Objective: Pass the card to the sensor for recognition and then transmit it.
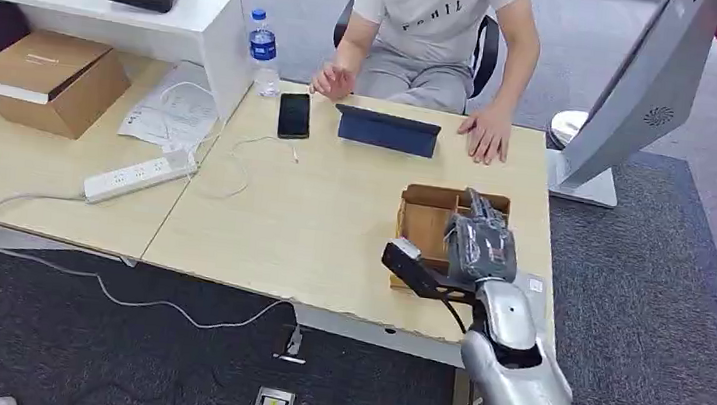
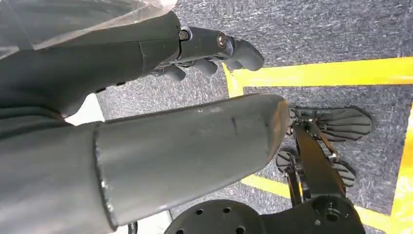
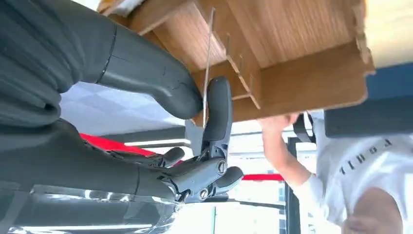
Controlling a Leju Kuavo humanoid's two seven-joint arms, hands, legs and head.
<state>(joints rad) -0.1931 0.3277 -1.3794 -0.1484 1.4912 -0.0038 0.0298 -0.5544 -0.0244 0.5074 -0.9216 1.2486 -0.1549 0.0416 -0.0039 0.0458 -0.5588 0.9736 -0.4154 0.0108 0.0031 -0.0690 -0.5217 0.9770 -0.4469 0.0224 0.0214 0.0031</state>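
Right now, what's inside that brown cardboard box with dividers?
The brown cardboard box has bare compartments near its left side. The right hand covers the rest, pinching a thin card edge-on over it.

Card [image 3: 209,63] edge-on, face hidden, in right hand [image 3: 195,102]

The head view is looking forward and down from high on the robot, taking in the whole table [image 1: 262,223], the person [image 1: 433,29] sitting at its far side, and the carpet beyond. The right wrist view is sitting close behind the right hand [image 3: 195,136], turned nearly upside down, and is facing past the fingers into the wooden box [image 3: 292,58] at very short range. Both views are sharing that box [image 1: 428,220], the right hand [image 1: 479,243] and the person [image 3: 360,161]. The left wrist view is pointing down at the floor [image 2: 316,29] from close behind the left hand [image 2: 214,53], facing the carpet and yellow tape [image 2: 331,72]
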